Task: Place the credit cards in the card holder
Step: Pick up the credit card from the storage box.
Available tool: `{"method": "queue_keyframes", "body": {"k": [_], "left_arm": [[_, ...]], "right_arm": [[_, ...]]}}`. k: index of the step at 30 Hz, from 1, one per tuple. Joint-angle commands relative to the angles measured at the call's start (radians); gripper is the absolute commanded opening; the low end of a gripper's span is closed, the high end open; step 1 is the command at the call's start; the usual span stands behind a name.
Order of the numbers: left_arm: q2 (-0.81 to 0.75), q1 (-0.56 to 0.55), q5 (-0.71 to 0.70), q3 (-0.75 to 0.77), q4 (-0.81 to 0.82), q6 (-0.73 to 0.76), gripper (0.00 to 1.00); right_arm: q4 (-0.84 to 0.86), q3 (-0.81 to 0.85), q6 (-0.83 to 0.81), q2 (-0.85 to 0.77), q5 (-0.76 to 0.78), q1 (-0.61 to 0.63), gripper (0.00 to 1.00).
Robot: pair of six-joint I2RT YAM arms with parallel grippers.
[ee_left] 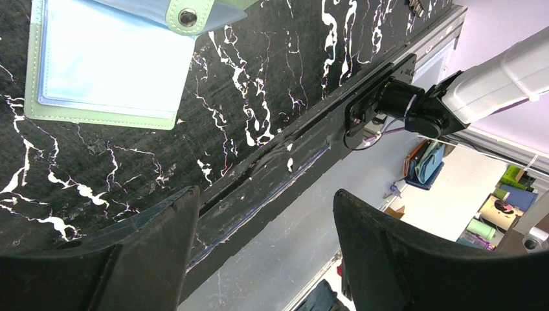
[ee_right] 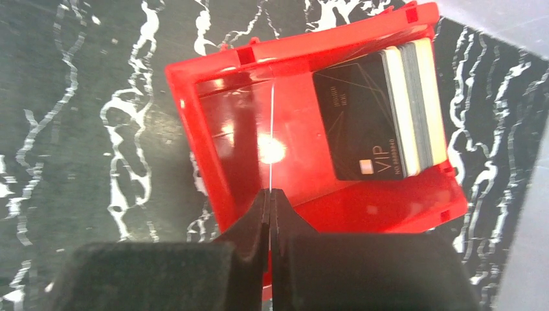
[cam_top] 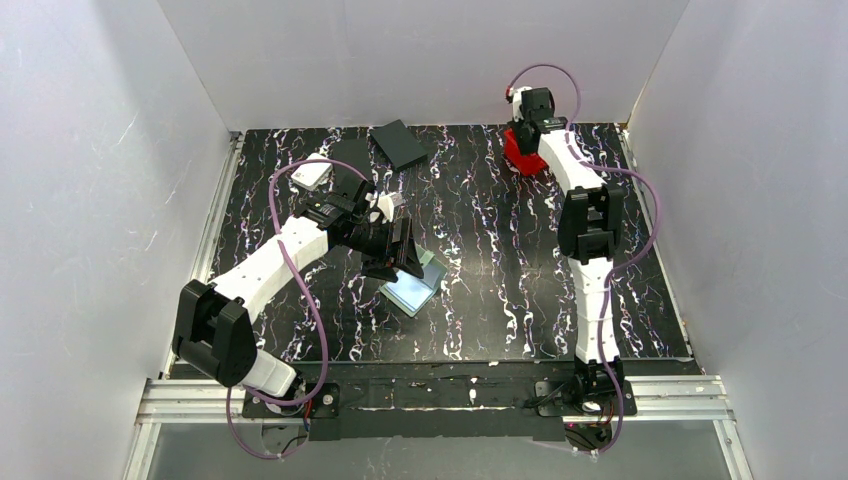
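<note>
The card holder (cam_top: 415,288) lies open on the black marbled table, a sage-green wallet with pale blue clear pockets. In the left wrist view it (ee_left: 103,65) sits at the top left with its snap tab (ee_left: 188,17). My left gripper (cam_top: 400,255) hovers just over its far edge, open and empty (ee_left: 265,214). My right gripper (cam_top: 527,118) is over the red bin (cam_top: 520,155) at the back right. It (ee_right: 270,194) is shut on a thin credit card (ee_right: 272,129), seen edge-on as a white line. A stack of credit cards (ee_right: 382,116) leans in the bin (ee_right: 220,155).
Two black flat rectangles (cam_top: 400,143) (cam_top: 350,155) and a white rounded box (cam_top: 312,174) lie at the back left. White walls enclose the table on three sides. The table's near edge (ee_left: 285,162) and rail run below the left gripper.
</note>
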Motion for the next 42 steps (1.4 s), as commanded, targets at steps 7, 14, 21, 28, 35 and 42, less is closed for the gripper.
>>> {"method": "queue_keyframes", "body": {"k": [7, 14, 21, 28, 35, 42], "left_arm": [[-0.055, 0.004, 0.038, -0.027, 0.011, -0.013, 0.74], [-0.082, 0.004, 0.041, -0.05, 0.017, -0.021, 0.74], [-0.108, 0.004, 0.028, -0.063, 0.015, -0.028, 0.75], [-0.125, 0.006, -0.011, -0.08, 0.011, -0.028, 0.75], [-0.134, 0.09, 0.036, -0.151, 0.076, -0.07, 0.76], [-0.17, 0.196, 0.105, -0.29, 0.242, -0.233, 0.68]], "right_arm": [[-0.015, -0.053, 0.466, -0.132, -0.3, 0.003, 0.01], [0.075, -0.175, 0.571, -0.189, -0.35, 0.016, 0.01], [0.081, -0.152, 0.565, -0.23, -0.322, 0.013, 0.01], [0.001, -0.142, 0.455, -0.334, -0.154, 0.026, 0.01], [0.083, -0.491, 0.439, -0.636, -0.159, 0.199, 0.01], [0.422, -1.047, 0.582, -0.944, -0.705, 0.353, 0.01]]}}
